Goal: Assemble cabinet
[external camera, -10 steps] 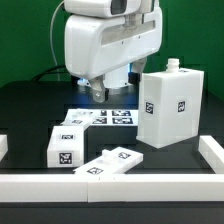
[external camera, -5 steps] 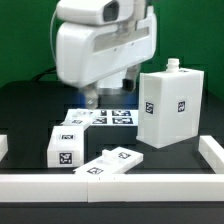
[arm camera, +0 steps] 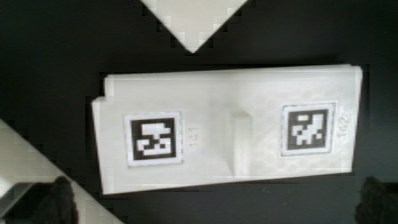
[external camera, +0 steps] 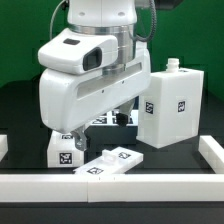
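Cabinet box is standing upright on the black table, peg on top, two tags facing out; taking it as the landmark. Gripper is hanging to the exterior view's left of the box, low over a thick tagged panel, jaws standing wide apart and gripping nothing. Judgement: it is lining up over the panel for a pick. That panel is lying in front of the box, toward the border rail. The arm is hiding most of the marker board beside the box. The wrist view is adding what the exterior view is lacking: the panel's face under the camera, two tags, dark fingertips showing on either side, no contact evident. It is not showing the box.
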### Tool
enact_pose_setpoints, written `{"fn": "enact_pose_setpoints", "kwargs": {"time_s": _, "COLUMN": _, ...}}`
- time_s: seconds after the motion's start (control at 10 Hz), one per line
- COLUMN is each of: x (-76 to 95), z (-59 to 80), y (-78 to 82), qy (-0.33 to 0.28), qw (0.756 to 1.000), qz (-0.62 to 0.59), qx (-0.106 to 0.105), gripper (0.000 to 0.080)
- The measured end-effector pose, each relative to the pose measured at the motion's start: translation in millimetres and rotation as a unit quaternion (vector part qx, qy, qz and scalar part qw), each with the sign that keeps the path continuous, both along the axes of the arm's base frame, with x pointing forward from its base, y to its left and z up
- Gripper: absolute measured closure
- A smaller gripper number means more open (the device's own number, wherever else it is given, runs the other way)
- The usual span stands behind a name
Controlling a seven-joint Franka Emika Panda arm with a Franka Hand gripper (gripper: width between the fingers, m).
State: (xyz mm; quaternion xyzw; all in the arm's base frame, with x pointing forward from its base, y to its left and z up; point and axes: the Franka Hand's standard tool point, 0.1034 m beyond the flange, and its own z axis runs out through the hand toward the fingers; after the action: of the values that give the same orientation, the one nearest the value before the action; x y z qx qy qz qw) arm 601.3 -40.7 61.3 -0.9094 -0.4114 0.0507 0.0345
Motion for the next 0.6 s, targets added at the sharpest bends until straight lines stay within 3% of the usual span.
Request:
{"fn": "enact_pose_setpoints", "kwargs": {"time_s": 0.3, "x": 0.0, "z": -2.4, "y": -0.2, "qy": 0.000, "qw": 1.000, "qz": 0.000, "qx": 0.000, "gripper": 0.0004}}
{"fn": "enact_pose_setpoints", "kwargs": {"time_s": 0.6, "x": 8.1, "z": -24.6, "y": -0.1, "qy": -0.017, "qw": 1.000, "qz": -0.002, "qx": 0.000, "gripper": 0.0004}}
